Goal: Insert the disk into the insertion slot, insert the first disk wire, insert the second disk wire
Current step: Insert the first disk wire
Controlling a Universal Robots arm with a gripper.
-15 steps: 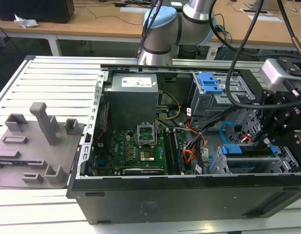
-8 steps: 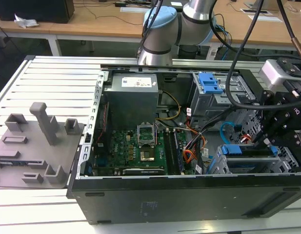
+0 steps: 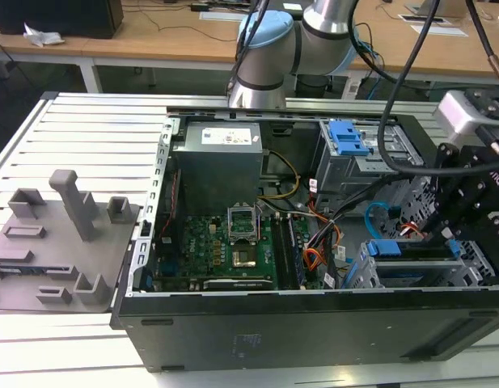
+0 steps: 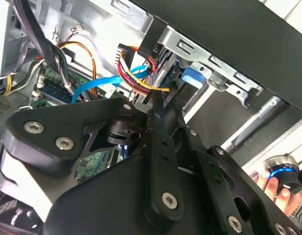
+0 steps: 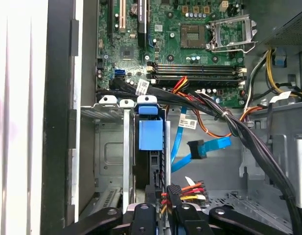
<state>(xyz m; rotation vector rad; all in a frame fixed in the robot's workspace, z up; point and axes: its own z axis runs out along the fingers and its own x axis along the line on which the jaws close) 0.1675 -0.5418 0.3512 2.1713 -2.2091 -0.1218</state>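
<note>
In the exterior view my pincer (image 3: 455, 240) hangs low inside the open case (image 3: 298, 331), at that view's right, just above the disk (image 3: 399, 250). The disk sits on edge in the slot (image 3: 358, 275), with its blue carrier showing on top. The taller cage (image 3: 346, 158) stands further back.

In the second wrist view my pincer (image 4: 158, 98) is part open at the black plug of the red-yellow wire (image 4: 136, 81) — the tips stand apart just beside the disk (image 4: 192, 76). A blue wire (image 4: 92, 85) curves past behind. A person's hand (image 4: 275, 188) lies outside the case, near a blue-lit knob (image 4: 283, 174).

In the first wrist view the disk (image 5: 151, 134) is seated in the slot (image 5: 109, 152), with the motherboard (image 5: 190, 44) beyond. The red-yellow wire (image 5: 182, 193) ends at my pincer (image 5: 164, 209), just beside the disk's near end — whether the plug is home I cannot tell. The blue wire (image 5: 204, 147) hangs loose beside the slot, its plug free.
</note>
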